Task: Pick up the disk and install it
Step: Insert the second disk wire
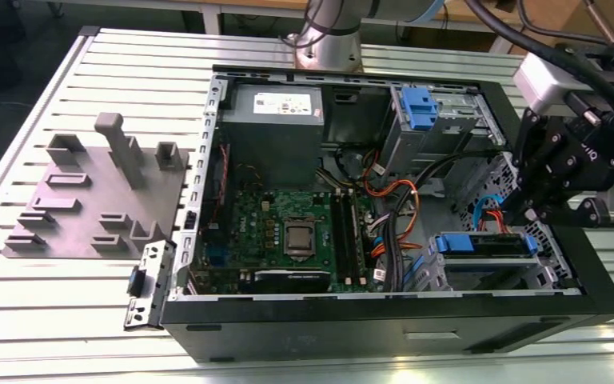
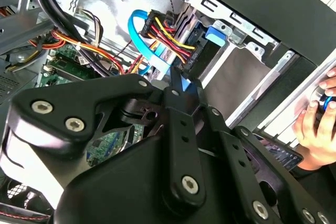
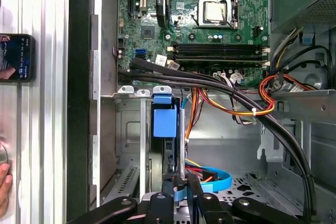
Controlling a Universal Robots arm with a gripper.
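In the exterior view, reading from that view's left, a grey fixture plate (image 1: 93, 200) with upright blocks lies on the slatted metal table (image 1: 29, 304). Beside it stands the open black computer case (image 1: 392, 320), lying on its side.

Inside the case, the grey power box (image 1: 273, 104) sits at the far wall. The green circuit board (image 1: 285, 224) fills the floor below it. A bundle of orange and black cables (image 1: 392, 196) runs past the board. Further toward the exterior view's right, a silver cage with a blue latch (image 1: 419, 108) stands against the far wall.

The disk (image 1: 483, 244) sits on edge in the near bay at the case's right end, and its blue frame faces upward. The gripper (image 1: 523, 216) hangs directly over the disk's right end.

In the first wrist view we see the disk (image 3: 164, 121) upright between the bay's metal walls. The gripper (image 3: 184, 184) is narrow, and its two fingertips are at a blue cable beside the disk. In the second wrist view the gripper (image 2: 179, 82) shows the same narrow opening. The disk (image 2: 207, 51) lies just beyond it, next to a blue ribbon cable (image 2: 137, 30) and a red and yellow plug (image 2: 168, 38).

Outside the case wall, a person's hand (image 2: 315, 124) rests on the table near a phone (image 3: 18, 56).
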